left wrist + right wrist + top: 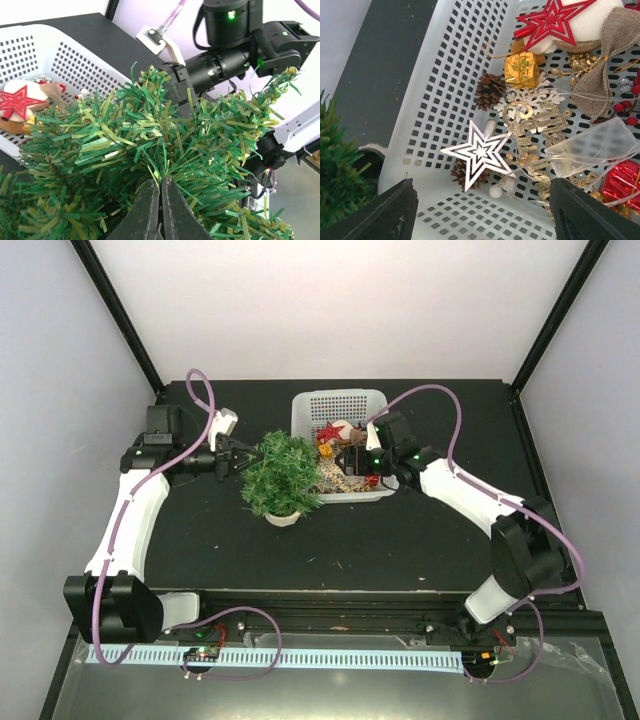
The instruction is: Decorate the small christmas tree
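The small christmas tree stands on its pale round base just left of the white basket. My left gripper reaches in from the tree's left side. In the left wrist view its fingers are shut together on a branch of the tree, needles fanning out from the tips. My right gripper hangs open over the basket. Between its wide-apart fingers lies a silver star on the basket floor, untouched. The tree's edge shows at the left.
The basket also holds a red star, a gold gift box, pine cones, gold lettering, a burlap bow, a red foil gift and thin wire. Black frame posts rise at the back corners.
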### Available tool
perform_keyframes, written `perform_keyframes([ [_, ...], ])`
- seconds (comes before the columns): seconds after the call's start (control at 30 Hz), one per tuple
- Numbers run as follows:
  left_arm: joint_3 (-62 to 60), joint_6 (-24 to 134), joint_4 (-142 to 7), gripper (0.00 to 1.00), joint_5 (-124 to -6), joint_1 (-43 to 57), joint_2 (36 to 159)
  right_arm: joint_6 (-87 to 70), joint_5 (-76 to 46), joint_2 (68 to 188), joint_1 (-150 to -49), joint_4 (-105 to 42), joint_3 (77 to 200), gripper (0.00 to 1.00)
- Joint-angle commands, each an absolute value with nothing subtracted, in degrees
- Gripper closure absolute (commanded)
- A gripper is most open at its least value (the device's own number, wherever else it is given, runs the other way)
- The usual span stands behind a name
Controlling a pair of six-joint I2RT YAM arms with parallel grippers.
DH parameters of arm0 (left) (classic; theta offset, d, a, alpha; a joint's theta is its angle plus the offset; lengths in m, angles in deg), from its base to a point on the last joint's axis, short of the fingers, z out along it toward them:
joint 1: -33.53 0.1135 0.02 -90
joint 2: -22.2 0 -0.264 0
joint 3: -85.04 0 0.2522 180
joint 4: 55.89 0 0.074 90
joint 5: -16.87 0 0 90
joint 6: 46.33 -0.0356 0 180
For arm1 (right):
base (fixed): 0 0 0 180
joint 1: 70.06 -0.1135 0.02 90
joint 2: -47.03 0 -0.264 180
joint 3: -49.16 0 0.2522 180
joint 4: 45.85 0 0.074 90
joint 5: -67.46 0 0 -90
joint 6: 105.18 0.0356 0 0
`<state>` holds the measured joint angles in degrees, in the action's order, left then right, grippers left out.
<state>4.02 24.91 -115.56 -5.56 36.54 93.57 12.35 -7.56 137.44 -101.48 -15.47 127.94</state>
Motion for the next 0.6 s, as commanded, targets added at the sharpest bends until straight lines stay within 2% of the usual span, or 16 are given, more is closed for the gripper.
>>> perform_keyframes([
  [0.0,4.3,28.9,-109.0,0.98,-4.0,33.7,92.9,13.3,-8.5,140.6,-101.2,-15.6,130.6,0.27],
  [0.57,15.8,32.0,-99.9,0.98,-4.8,26.0,86.5,12.1,-18.7,150.9,-101.0,-8.3,138.7,0.27],
])
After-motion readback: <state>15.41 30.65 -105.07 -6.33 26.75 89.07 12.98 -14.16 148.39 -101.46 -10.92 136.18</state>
